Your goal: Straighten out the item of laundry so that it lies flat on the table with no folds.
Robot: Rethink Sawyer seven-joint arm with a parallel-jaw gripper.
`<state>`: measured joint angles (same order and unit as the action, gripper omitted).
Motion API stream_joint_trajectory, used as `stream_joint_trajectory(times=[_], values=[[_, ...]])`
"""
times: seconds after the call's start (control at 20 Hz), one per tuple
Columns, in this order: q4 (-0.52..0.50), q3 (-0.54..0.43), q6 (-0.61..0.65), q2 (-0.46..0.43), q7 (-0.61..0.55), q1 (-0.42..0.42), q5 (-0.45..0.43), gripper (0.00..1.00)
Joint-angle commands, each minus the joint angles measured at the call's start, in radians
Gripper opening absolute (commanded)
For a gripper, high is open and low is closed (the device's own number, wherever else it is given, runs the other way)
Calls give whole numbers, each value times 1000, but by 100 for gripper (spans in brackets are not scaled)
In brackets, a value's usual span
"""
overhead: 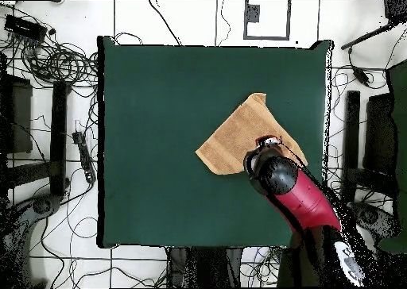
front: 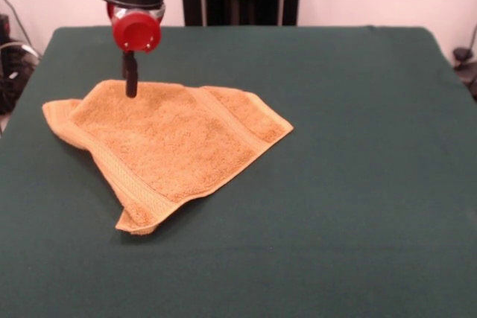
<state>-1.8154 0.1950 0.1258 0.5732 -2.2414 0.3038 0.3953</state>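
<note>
Nearest the camera, a curled corner of the golden-orange terry-cloth hand towel (front: 165, 145) rests on the dark green felt worktop (front: 358, 184); the jaws (front: 131, 88) hover above its far part, their state undeterminable.

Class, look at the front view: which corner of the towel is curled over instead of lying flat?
The corner closest to the camera. Its tip curls over, unlike the flat corner at the right. The end effector is above the towel's far part.
</note>
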Motion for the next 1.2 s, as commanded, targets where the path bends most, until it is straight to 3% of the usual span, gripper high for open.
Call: stream_joint_trajectory(times=[0.05, 1.2], values=[[11, -126, -135, -127, -138, 4, -39, 100], [-66, -151, -223, -151, -210, -2, 6, 100]])
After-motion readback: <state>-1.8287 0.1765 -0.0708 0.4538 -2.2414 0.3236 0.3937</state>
